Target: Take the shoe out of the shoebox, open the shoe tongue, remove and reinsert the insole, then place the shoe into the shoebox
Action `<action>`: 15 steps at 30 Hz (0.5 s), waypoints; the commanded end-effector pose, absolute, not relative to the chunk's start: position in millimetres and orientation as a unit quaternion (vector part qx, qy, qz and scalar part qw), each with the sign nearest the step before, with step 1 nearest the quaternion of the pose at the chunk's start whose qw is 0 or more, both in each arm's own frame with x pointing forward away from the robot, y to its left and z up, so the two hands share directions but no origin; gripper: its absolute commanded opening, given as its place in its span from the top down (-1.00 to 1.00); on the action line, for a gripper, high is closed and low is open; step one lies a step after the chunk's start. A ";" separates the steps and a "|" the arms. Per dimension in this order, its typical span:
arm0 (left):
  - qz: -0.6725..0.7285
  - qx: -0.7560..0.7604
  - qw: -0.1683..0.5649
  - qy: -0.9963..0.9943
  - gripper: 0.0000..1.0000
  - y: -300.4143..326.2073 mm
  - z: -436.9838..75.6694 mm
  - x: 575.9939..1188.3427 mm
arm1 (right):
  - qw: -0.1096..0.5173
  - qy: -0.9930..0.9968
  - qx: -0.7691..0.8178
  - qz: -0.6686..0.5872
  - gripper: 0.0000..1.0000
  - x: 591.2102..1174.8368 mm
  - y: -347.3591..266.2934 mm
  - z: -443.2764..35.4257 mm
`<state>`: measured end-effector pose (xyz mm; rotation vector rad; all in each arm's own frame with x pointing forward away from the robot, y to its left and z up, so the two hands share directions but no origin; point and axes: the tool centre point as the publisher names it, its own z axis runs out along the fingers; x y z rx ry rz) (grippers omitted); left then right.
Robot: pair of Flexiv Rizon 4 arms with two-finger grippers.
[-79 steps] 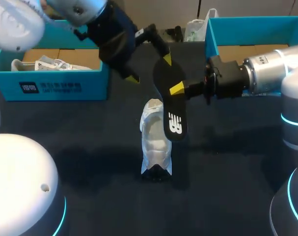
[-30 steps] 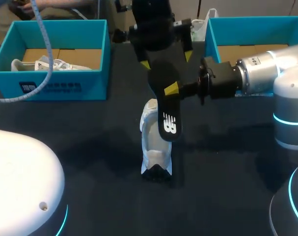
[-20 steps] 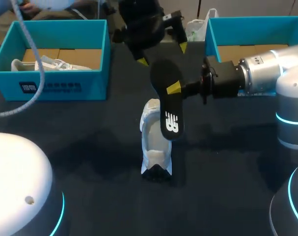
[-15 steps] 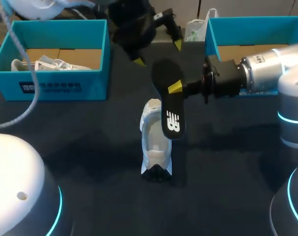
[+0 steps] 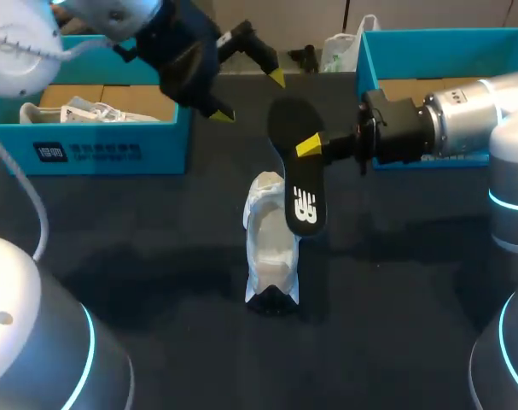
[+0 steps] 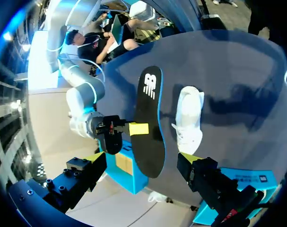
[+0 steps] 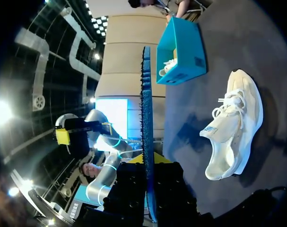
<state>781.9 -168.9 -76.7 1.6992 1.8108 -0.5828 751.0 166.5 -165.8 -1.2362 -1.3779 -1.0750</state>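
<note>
My right fingers (image 5: pixel 308 146) clamp the insole (image 5: pixel 301 184) over the shoe (image 5: pixel 271 248), long axes roughly aligned. My left fingers (image 5: pixel 277 79) stand apart, farther from the shoe.

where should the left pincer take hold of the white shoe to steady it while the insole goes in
Probably the left side of the shoe, at its collar rim, coming down from the left: it stands on its sole with the opening up, and the insole held by the right pincer hangs over its right side.
</note>
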 end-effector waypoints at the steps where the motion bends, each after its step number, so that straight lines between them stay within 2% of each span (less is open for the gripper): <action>1: -0.317 0.598 0.394 0.622 -1.00 -161.1 -83.5 779.6 | 0.474 -0.564 -0.512 -0.442 1.00 746.0 162.1 -161.0; 15: -0.401 0.557 0.470 0.554 -1.00 -158.9 -85.9 773.0 | 0.469 -0.550 -0.511 -0.465 1.00 739.3 153.6 -149.7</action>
